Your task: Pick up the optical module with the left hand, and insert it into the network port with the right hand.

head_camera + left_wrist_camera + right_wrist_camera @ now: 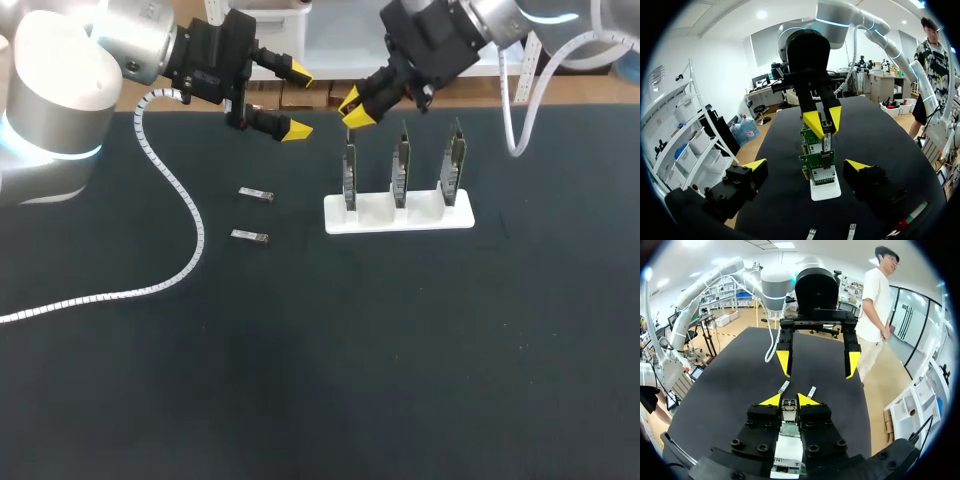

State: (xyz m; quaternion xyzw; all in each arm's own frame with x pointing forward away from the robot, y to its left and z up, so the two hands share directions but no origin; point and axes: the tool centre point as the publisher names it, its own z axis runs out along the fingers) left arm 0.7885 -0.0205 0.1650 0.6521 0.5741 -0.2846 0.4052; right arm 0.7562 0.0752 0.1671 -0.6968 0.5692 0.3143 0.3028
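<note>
Right gripper (353,108) is pinching an optical module (827,142), long axis upright, lower end pointing down at the leftmost board (349,178) in the white holder (400,216). Left gripper (298,101) is hovering spread nearby; two spare modules (257,194) are lying flat on the black table (300,380).

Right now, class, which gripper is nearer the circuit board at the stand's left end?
Right. The right gripper sits just above that circuit board; the left gripper hangs open farther off, to the board's left.
</note>
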